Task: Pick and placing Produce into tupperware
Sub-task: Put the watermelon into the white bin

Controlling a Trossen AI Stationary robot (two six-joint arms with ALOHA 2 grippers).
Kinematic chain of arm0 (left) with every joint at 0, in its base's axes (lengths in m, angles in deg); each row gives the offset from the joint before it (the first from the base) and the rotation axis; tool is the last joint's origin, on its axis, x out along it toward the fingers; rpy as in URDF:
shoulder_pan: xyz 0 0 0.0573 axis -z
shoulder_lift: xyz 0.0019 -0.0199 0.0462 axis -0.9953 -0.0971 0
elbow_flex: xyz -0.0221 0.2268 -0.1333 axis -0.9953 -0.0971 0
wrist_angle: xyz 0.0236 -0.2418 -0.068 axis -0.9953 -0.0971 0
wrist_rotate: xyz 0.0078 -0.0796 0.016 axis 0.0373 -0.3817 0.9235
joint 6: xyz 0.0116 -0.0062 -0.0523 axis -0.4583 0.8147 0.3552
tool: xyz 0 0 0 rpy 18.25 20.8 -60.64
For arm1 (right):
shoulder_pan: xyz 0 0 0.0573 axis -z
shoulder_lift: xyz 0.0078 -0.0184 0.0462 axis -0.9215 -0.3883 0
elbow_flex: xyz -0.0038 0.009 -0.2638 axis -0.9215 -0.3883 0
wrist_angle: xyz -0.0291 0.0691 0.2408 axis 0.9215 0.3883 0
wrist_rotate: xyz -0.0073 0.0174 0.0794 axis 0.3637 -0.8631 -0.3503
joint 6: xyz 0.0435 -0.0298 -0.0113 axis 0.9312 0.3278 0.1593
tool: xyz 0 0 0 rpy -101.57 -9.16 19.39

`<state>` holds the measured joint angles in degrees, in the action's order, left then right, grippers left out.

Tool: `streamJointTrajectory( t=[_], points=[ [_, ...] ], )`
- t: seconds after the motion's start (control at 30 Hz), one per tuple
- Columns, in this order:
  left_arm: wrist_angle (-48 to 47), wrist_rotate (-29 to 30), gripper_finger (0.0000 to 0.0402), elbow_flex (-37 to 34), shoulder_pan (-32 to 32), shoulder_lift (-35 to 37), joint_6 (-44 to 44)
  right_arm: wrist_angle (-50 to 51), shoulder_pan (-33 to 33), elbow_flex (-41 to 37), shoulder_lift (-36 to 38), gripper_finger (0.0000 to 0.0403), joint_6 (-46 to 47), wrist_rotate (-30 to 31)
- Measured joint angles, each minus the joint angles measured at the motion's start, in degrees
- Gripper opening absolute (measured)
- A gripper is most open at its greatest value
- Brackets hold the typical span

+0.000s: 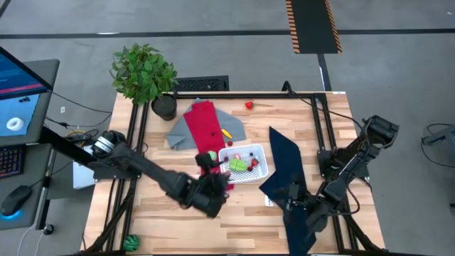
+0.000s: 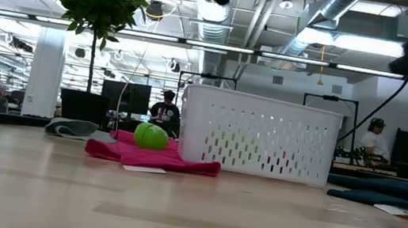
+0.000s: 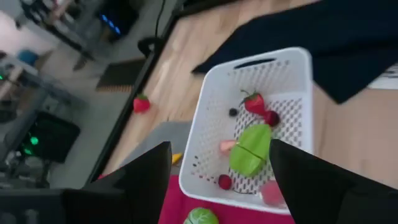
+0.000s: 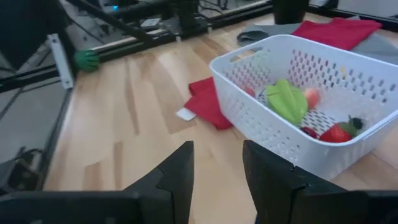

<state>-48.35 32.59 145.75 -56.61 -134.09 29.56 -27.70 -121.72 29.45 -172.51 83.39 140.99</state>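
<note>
Left hand point(image 1: 211, 186) hovers above the red cloth point(image 1: 206, 131) at the near-left corner of the tupperware point(image 1: 261, 151), fingers spread wide, nothing between them. The left wrist view looks down past them into the tub. Right hand point(image 1: 298, 206) is held well above the near right part of the surface point(image 1: 242, 227), by the navy cloth point(image 1: 288, 167), fingers parted a little, empty.

Produce already in the tub: a green piece point(image 3: 250, 149), a strawberry point(image 3: 253, 102), small dark red and pink bits. A round green piece point(image 2: 151, 135) sits on the red cloth just outside the tub wall, probably the next pick. One red piece point(image 1: 249, 105) lies at the far edge of the surface, well apart; another green one point(image 1: 131, 243) lies off the near-left corner.

Risks:
- Green ball is round on soft, bunched cloth; a closing pinch could squirt it away or snag fabric and drag the cloth.
- It sits close to the tub wall, so one finger may strike or shove the light tub.

Around: potted plant point(image 1: 146, 75) far left, grey cloth point(image 1: 178, 131) under the red one. People in the room beyond.
</note>
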Motion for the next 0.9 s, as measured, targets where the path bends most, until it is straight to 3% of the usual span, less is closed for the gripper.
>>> streamJointTrajectory(
  t=[0.23, 0.37, 0.43, 0.5, 0.6, 0.73, 0.9],
  points=[
    [-7.3, 4.16, 0.0263, -0.08, 9.03, 1.46, 7.53, -1.0, 3.79, 0.0, -0.96, 0.0157, -0.87, -3.85],
    [-6.49, 4.91, 0.0263, -0.34, 15.45, 3.11, 9.41, -5.33, 4.2, 0.04, -0.89, 0.0156, -6.7, -3.93],
    [0.25, 5.2, 0.0263, -1.92, 18.36, 3.72, 7.07, -7.21, 4.31, 0.04, -0.89, 0.0155, -9.28, -3.96],
    [12.7, 3.44, 0.0263, -4.44, 20.61, 3.92, -0.42, -9.01, 4.38, 0.04, -0.89, 0.0154, -11.98, -3.96],
    [32.93, -7.06, 0.0263, -10.02, 21.88, 4.21, -12.81, -11.89, 5.13, 0.04, -0.89, 0.0153, -15.23, -3.95],
    [53.86, -22.47, 0.0263, -18.75, 21.62, 6.72, -20.8, -15.55, 5.94, 0.04, -0.85, 0.0153, -18.05, -4.57],
    [63.99, -21.45, 0.0263, -32.49, 21.4, 16.04, -20.57, -18.47, 5.97, 0.04, -0.85, 0.015, -19.72, -8.0]
  ],
)
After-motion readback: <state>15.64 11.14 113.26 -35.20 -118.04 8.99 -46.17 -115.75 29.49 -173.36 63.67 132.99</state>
